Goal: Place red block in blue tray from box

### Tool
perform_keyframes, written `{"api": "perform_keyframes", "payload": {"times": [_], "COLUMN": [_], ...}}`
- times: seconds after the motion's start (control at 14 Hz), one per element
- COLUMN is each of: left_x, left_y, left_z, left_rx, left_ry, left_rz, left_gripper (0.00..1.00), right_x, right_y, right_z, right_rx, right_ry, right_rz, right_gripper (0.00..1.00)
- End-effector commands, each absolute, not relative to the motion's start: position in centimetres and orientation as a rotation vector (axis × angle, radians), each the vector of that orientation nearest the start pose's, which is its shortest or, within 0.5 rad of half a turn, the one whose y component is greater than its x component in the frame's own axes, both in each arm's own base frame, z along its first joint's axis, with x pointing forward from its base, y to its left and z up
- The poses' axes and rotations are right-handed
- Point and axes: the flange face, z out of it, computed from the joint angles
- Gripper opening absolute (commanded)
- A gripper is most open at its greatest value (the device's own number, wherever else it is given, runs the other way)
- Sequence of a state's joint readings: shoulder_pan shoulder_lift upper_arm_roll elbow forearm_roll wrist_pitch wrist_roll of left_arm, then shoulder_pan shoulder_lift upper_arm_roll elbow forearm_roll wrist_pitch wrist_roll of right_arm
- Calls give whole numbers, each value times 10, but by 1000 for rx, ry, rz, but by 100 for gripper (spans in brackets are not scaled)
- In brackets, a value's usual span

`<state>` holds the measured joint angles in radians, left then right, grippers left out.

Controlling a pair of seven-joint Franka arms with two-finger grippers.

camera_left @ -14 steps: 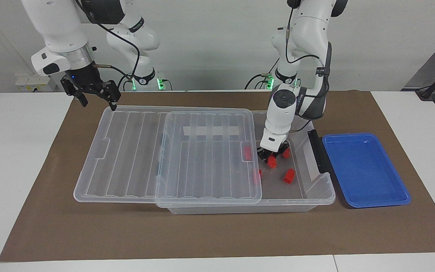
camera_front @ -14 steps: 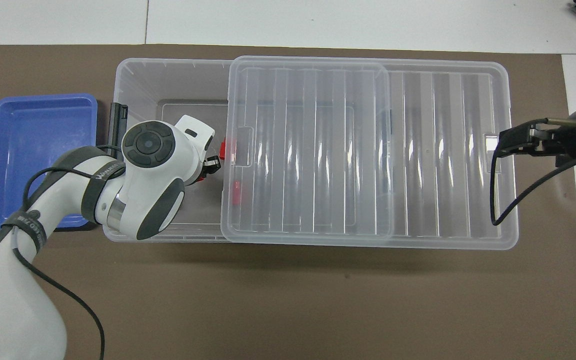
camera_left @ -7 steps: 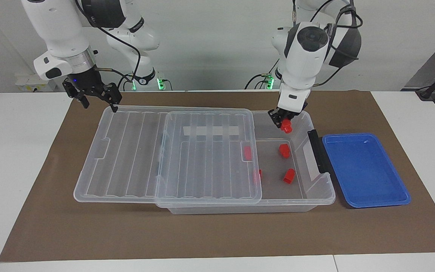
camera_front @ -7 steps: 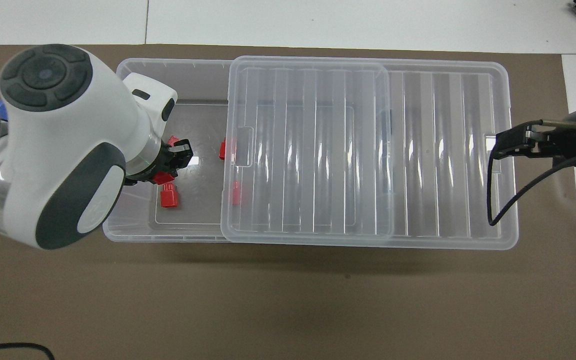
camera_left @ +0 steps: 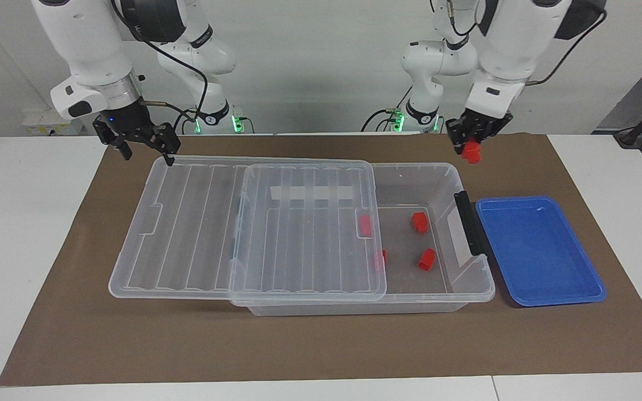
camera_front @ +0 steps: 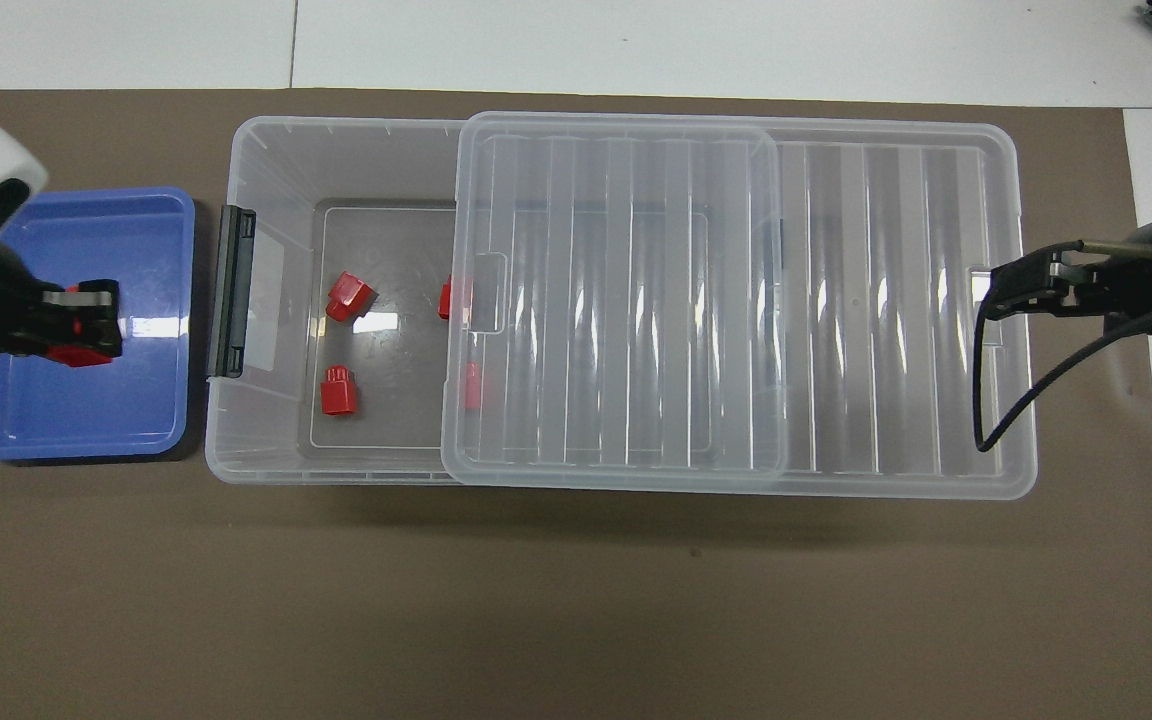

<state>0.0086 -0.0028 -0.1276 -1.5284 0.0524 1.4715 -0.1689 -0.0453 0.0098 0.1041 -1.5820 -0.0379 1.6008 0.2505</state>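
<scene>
Left tool (camera_left: 472, 146) (camera_front: 86, 325): raised over shallow bright blue plastic tray (camera_left: 544, 278) (camera_front: 151, 215), fingers clamped on small red plastic block (camera_left: 471, 151) (camera_front: 76, 352). Large clear plastic box (camera_left: 468, 292) (camera_front: 266, 160), ribbed translucent lid (camera_left: 243, 223) (camera_front: 636, 300) slid partway off: 4 more red blocks (camera_left: 419, 221) (camera_front: 348, 296) inside. Right tool (camera_left: 145, 146) (camera_front: 1001, 290): fingers spread, holding nothing, waiting over lid edge at right arm's end of surface.
</scene>
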Motion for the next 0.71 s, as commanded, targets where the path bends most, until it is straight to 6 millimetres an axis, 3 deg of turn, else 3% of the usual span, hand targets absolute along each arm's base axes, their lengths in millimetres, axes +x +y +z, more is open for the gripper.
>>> {"api": "perform_keyframes", "payload": {"times": [0.0, 0.07, 0.21, 0.36, 0.43, 0.57, 0.64], "left_x": [543, 545, 545, 545, 547, 554, 558], "left_y": [2, 25, 61, 90, 92, 98, 110], "left_z": [651, 650, 651, 656, 656, 651, 646], "left_rx": [-3094, -3093, -3092, -3099, -3102, -3098, -3097], "left_ry": [61, 111, 195, 174, 170, 160, 132], "left_rz": [56, 50, 42, 3, -20, -70, -88], "left_gripper": [0, 0, 0, 0, 0, 0, 0], "right_x": [557, 559, 562, 562, 562, 560, 560], "right_y": [29, 28, 18, 12, 6, -1, -10], "right_z": [615, 616, 617, 615, 610, 604, 601], "right_rx": [-3145, -3143, -3137, -3135, -3133, -3130, -3126], "right_ry": [326, 325, 351, 368, 387, 407, 433], "right_rz": [-15, -31, -62, -62, -62, -86, -96], "right_gripper": [100, 97, 75, 18, 0, 0, 0]}}
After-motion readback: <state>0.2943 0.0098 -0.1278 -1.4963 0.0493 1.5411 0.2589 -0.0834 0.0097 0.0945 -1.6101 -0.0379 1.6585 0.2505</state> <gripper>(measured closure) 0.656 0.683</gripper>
